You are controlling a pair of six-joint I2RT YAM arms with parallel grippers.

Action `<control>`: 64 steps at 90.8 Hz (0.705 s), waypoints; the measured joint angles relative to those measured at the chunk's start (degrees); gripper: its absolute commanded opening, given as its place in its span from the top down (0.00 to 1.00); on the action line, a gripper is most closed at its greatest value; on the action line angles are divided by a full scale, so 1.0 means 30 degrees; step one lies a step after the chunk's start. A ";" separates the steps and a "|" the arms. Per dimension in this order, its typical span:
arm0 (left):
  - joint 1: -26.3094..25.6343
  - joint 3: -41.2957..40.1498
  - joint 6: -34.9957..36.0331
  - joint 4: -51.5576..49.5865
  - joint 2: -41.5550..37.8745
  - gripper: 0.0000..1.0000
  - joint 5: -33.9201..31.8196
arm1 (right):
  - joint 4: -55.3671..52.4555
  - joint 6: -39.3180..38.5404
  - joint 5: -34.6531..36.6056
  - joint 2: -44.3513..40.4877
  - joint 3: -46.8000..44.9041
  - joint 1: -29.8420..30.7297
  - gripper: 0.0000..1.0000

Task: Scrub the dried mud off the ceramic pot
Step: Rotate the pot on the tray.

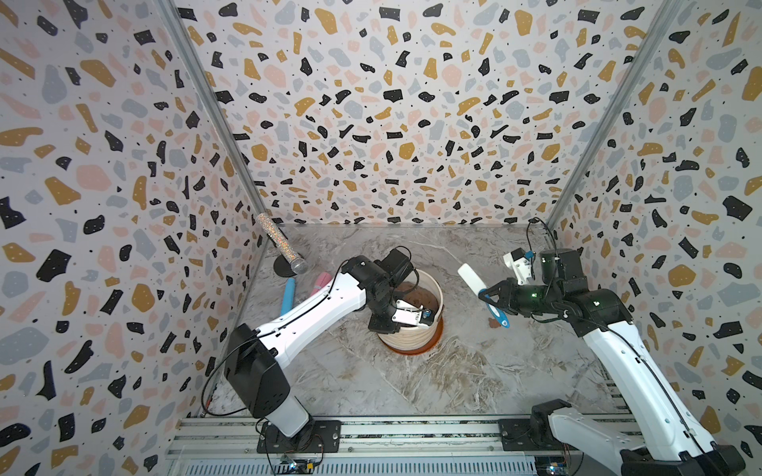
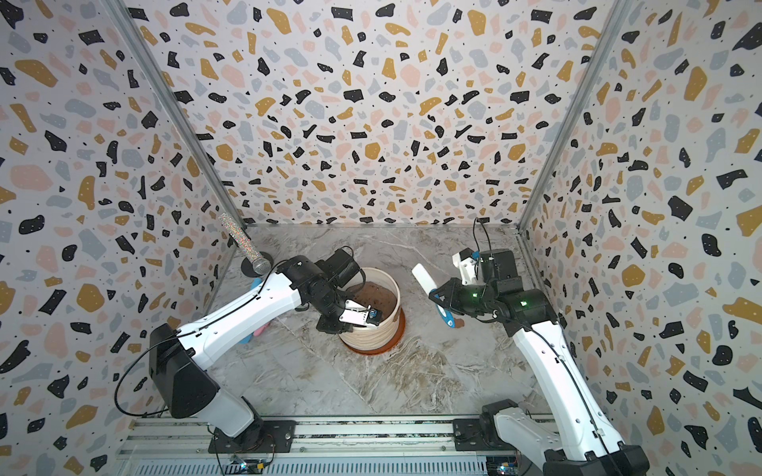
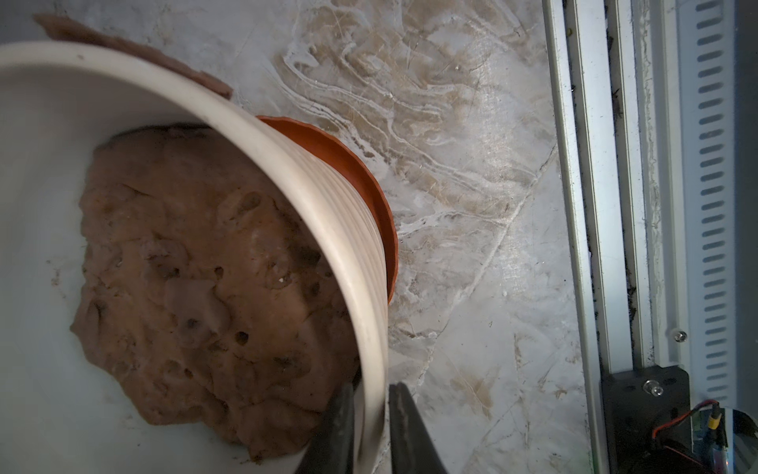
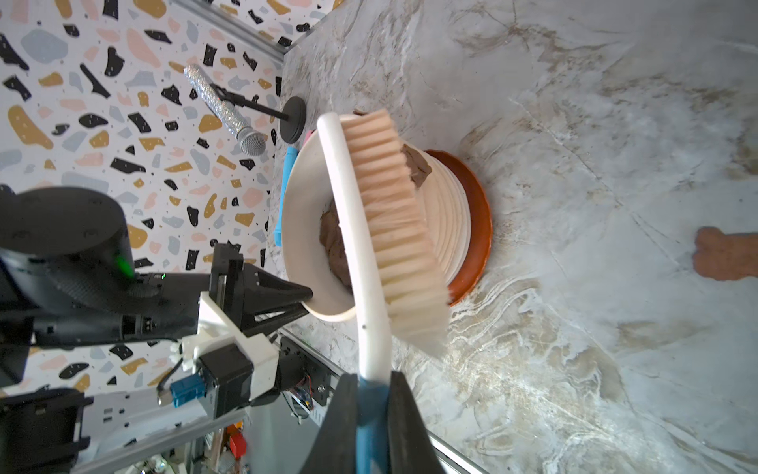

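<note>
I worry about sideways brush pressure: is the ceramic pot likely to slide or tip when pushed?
Probably heavy: the ceramic pot holds a big soil mound. Wide and squat, so unlikely to tip. It may skate on the saucer, though the left pincer gripping its rim should steady it.

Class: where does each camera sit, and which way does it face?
Top views: above the front rail, looking down; left arm, right arm show.
Left wrist: on the left arm, facing the ceramic pot; jaws astride its rim.
Right wrist: on the right arm, facing pot; jaws hold the brush.
Wrist views share pot and saucer.
</note>
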 measured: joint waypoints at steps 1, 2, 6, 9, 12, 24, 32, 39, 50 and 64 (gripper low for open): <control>0.0000 -0.0015 -0.0087 0.0015 -0.0015 0.83 0.0000 | 0.0168 0.0335 0.0000 -0.0073 -0.0189 0.0000 1.00; 0.0000 -0.0029 -0.0095 0.0036 -0.0029 0.84 0.0007 | 0.0379 0.0605 0.0007 -0.0153 -0.0379 0.0000 1.00; 0.0000 -0.0131 -0.0379 0.0197 -0.0138 0.85 0.0022 | 0.1508 0.2193 -0.0073 -0.0597 -0.1472 0.0000 1.00; 0.0000 -0.0262 -0.0561 0.0328 -0.0262 0.86 0.0058 | 0.2907 0.3840 -0.0204 -0.1078 -0.2630 0.0000 1.00; 0.0000 -0.0459 -0.0772 0.0539 -0.0437 0.86 0.0117 | 0.4503 0.5697 -0.0357 -0.1632 -0.4000 -0.0007 1.00; 0.0022 -0.1515 -0.1552 0.1632 -0.1253 0.87 0.0372 | 0.9938 1.1220 -0.0721 -0.3024 -0.8510 0.0000 1.00; 0.0022 -0.2025 -0.1807 0.2222 -0.1668 0.91 0.0393 | 1.1329 1.2517 -0.1209 -0.2849 -0.9158 0.0000 1.00; -0.0007 -0.2135 -0.1923 0.2397 -0.1778 0.99 0.0525 | 1.1897 1.2735 -0.1829 -0.2594 -0.8947 0.0000 1.00; -0.0423 -0.2127 -0.2681 0.2535 -0.1749 1.00 0.0503 | 1.1642 1.2065 -0.2696 -0.1931 -0.8014 0.0000 1.00; -0.1341 -0.2113 -0.4109 0.2827 -0.1749 1.00 -0.0233 | 1.0491 1.0805 -0.3279 -0.1056 -0.6288 0.0000 1.00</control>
